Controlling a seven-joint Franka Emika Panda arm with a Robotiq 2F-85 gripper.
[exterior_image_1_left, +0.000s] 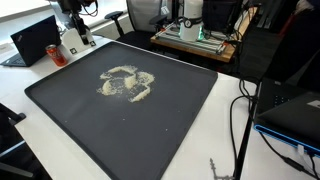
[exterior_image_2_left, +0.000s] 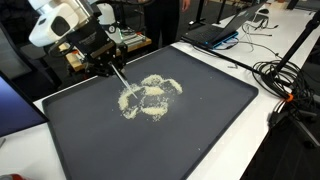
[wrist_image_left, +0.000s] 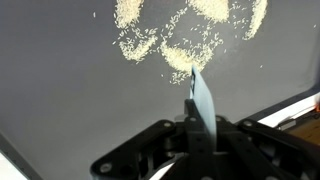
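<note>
My gripper (exterior_image_2_left: 100, 58) (wrist_image_left: 200, 122) is shut on a thin pale flat card (wrist_image_left: 203, 95), held on edge and pointing down. It hangs over the back left part of a large dark mat (exterior_image_2_left: 190, 140) (exterior_image_1_left: 150, 135) (wrist_image_left: 60, 90). The card (exterior_image_2_left: 117, 78) slants down toward the mat, and its tip is in the air, well short of a ring-shaped scatter of pale grains (exterior_image_2_left: 150, 95) (exterior_image_1_left: 125, 83) (wrist_image_left: 185, 40) near the mat's middle. In the wrist view the card's tip sits just below the lowest grains. It does not touch the mat.
The mat lies on a white table. A black laptop (exterior_image_1_left: 35, 40) and a red can (exterior_image_1_left: 56, 53) stand beside one corner. Another laptop (exterior_image_2_left: 215, 33) and loose black cables (exterior_image_2_left: 282, 78) (exterior_image_1_left: 245, 110) lie along the table's side. Chairs and equipment stand behind.
</note>
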